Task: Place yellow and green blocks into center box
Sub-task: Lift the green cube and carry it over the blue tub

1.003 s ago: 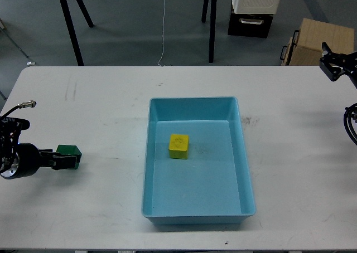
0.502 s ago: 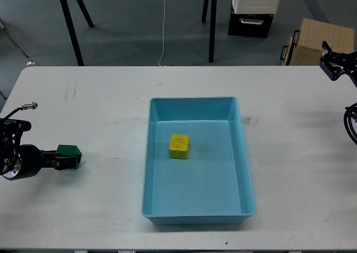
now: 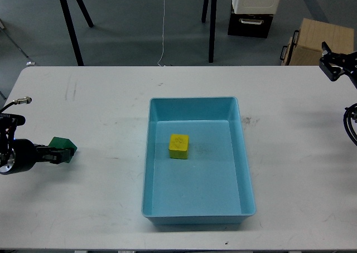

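The left end effector (image 3: 54,154), low at the left edge of the frame, is clenched on the one green block (image 3: 62,149), which sits tilted between its fingers, at its tip on the side toward the middle of the frame. Behind it the arm's round silver wrist runs off the left border, close to the counter's (image 3: 100,208) left edge. A wide strip of bare white counter lies between the green block and the left wall of the blue box (image 3: 195,217), with nothing standing in it.

The right end effector (image 3: 333,64) is at the upper right edge of the frame, over the counter's far right corner and well apart from both blocks; its two fingers look spread apart and hold nothing.

The single blue box stands in the middle of the counter, its long side running from the upper part of the frame toward the lower. One yellow block (image 3: 179,146) rests flat on its floor, in the upper left part of the tray, apart from every wall. Bare counter lies right of the box as well.
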Controlling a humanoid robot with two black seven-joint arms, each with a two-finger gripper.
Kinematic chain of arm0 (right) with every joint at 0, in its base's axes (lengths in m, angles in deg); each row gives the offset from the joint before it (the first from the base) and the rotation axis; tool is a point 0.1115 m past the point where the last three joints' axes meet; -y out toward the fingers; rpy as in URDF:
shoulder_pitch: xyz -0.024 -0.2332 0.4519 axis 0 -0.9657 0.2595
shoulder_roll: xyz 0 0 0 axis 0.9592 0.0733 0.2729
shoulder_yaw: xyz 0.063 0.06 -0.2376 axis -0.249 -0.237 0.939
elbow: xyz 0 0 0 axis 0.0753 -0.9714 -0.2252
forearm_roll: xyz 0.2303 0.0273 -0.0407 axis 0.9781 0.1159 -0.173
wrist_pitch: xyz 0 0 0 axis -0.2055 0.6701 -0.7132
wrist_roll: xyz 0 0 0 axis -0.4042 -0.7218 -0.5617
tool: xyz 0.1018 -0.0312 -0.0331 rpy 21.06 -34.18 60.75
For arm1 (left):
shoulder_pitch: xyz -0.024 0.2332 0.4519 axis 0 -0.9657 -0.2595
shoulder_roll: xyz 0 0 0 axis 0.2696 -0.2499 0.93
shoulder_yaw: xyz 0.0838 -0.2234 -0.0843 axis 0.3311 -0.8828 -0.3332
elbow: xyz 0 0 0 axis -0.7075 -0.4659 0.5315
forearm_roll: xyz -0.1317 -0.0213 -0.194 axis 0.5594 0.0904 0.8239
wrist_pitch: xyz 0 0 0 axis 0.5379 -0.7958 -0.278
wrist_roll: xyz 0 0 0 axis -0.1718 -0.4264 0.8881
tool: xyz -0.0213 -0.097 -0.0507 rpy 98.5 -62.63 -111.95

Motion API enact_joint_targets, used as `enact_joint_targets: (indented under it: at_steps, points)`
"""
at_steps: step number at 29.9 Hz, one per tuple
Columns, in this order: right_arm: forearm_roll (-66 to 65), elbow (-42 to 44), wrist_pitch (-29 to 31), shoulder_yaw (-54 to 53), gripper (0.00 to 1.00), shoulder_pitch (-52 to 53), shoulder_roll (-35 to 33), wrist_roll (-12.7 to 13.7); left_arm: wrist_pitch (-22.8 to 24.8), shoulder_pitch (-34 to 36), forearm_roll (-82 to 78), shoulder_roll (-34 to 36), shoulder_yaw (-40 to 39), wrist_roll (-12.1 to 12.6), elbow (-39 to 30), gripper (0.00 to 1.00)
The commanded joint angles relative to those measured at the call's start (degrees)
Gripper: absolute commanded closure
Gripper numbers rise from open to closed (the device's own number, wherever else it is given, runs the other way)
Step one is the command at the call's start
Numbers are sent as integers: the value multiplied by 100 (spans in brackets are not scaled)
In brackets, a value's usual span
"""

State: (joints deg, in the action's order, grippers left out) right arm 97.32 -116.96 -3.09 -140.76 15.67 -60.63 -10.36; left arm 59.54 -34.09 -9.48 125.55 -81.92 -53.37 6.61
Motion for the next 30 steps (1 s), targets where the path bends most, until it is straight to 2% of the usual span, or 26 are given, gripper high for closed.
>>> enact_joint_targets:
  at_steps: [1, 5, 8, 17, 24, 27, 30]
  points:
    - [0, 0, 33, 0, 0, -44, 0, 0, 93, 428, 252, 725, -83, -700, -570, 72]
    - [0, 9, 130, 9, 0, -115, 9, 0, 512, 1035, 568, 982, -57, -1430, -1203, 72]
    - [0, 9, 130, 9, 1, -141, 9, 0, 512, 1273, 945, 860, -65, -1677, -1345, 71]
    - [0, 9, 130, 0, 0, -141, -88, 9, 512, 1633, 1307, 7, 321, -1607, -1380, 71]
    - [-53, 1, 130, 9, 1, -185, -88, 9, 512, 1985, 1395, -1178, 1068, -1590, -1336, 71]
    - [-97, 0, 130, 9, 0, -246, -149, 0, 512, 2020, 1377, -1574, 1148, -1537, -943, 71]
    - [-97, 0, 130, 0, 1, -264, -246, 0, 512, 2108, 1404, -1689, 1121, -1537, -738, 70]
